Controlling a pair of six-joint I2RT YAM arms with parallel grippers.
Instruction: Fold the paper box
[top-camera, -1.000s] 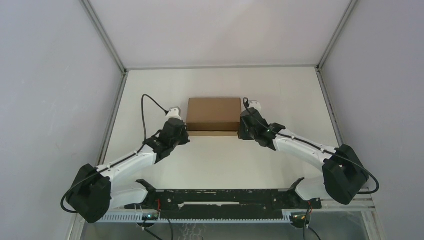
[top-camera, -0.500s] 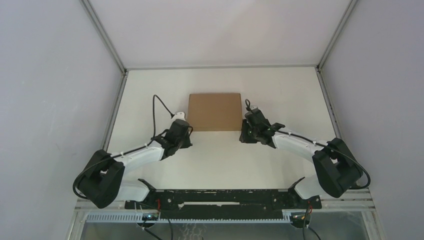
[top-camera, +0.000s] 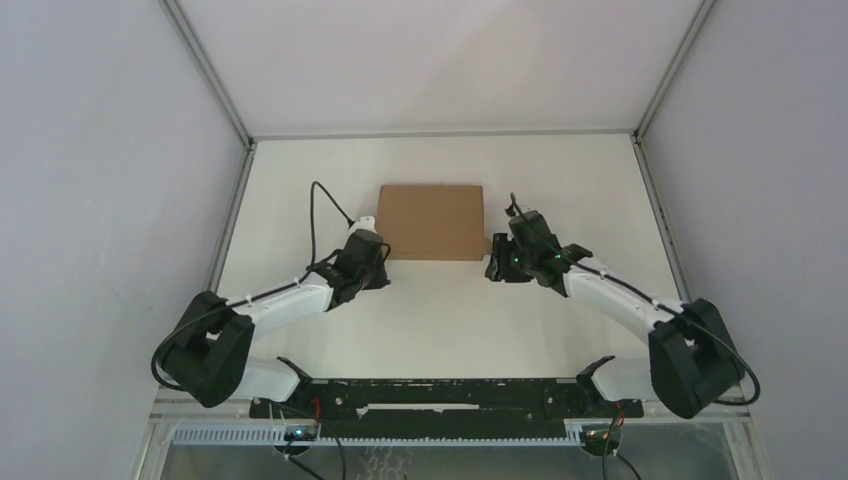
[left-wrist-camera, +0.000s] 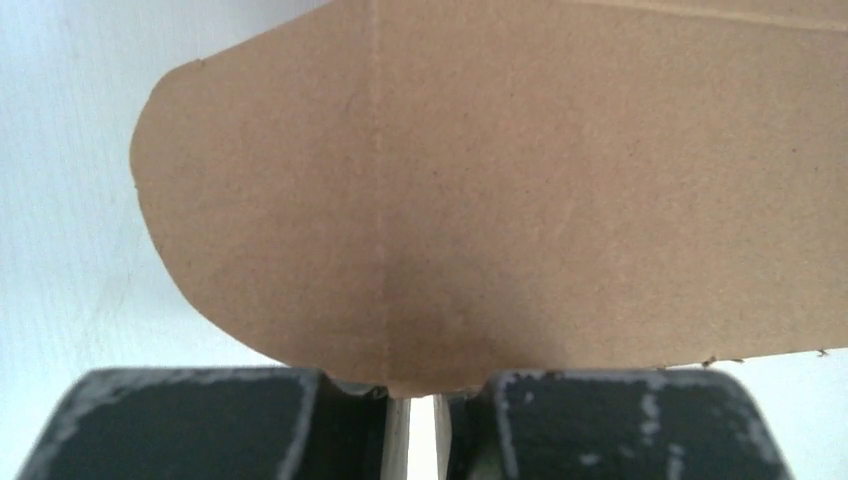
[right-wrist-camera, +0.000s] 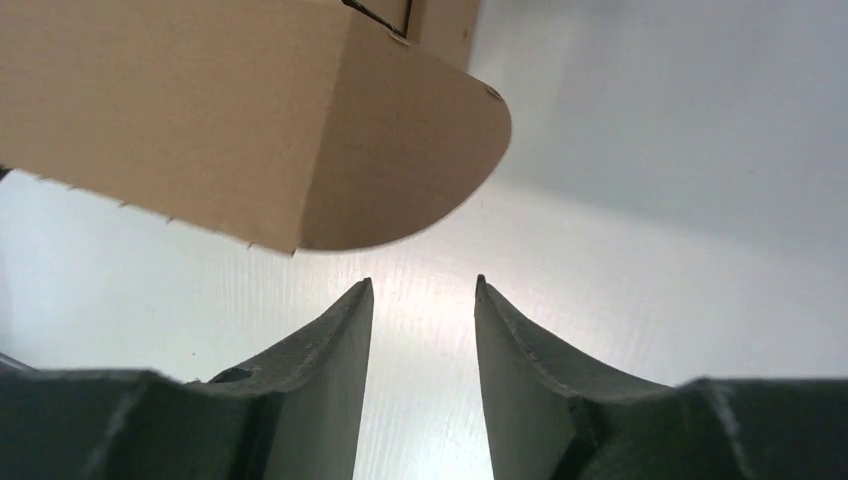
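Symmetry marked the pose: the left arm (top-camera: 290, 300) and right arm (top-camera: 620, 295) each angled forward and inward, wrists at the near corners of the paper box (top-camera: 430, 221), which sat mid-table (top-camera: 560, 170). The left gripper (top-camera: 379, 248) had its fingertips tucked under the box's rounded side flap (left-wrist-camera: 400, 200) (only white table showed between its nearly closed fingers). The right gripper (right-wrist-camera: 422, 286) stood released, jaws apart over bare table, the opposite flap (right-wrist-camera: 400, 170) just beyond its tips, untouched.
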